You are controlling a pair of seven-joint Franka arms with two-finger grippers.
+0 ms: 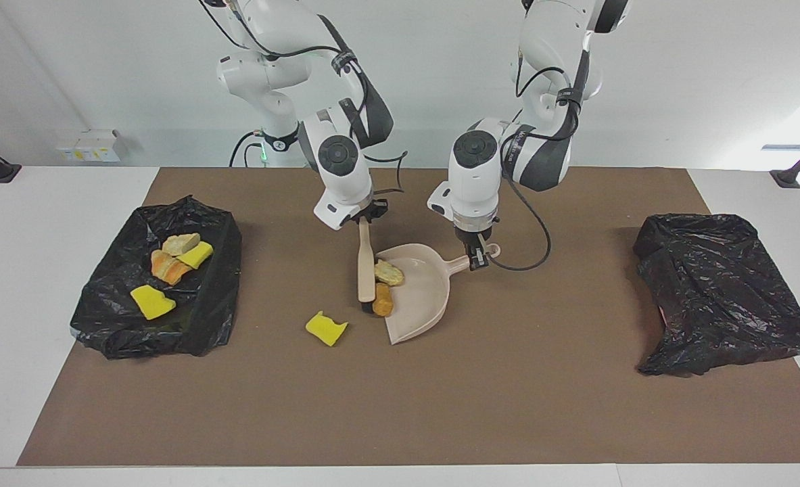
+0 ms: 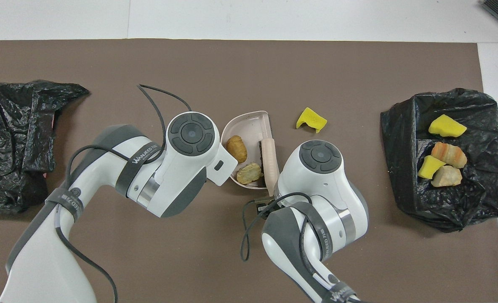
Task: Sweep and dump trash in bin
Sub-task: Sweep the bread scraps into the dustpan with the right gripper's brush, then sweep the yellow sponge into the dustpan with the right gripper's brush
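Presently I see the right gripper (image 1: pixel 366 218) clamped on the handle of the beige black-bristled brush (image 1: pixel 366 270), which lies at a low slant with its bristles down at the open mouth of the beige plastic dustpan (image 1: pixel 427 297); the left gripper (image 1: pixel 479 257) is clamped on the dustpan's handle, pan resting on the brown table mat (image 1: pixel 440 406) near the middle of the table; inside the pan lie two scraps, a tan bread-like chunk (image 1: pixel 389 272) and a brown bread-like chunk (image 1: pixel 383 300), both just beside the brush; in the overhead view the same pair sit in the pan (image 2: pixel 249 126), the brown one (image 2: pixel 236 148) farther from the robots than the tan one (image 2: pixel 249 173); one yellow sponge piece (image 1: pixel 326 328) lies on the mat outside the pan, toward the right arm's end; four more scraps (image 1: pixel 170 267) rest in the black-bag-lined bin (image 1: pixel 203 318) at the right arm's end; a second black-bagged bin (image 1: pixel 717 291) sits at the left arm's end, its contents not visible to me.
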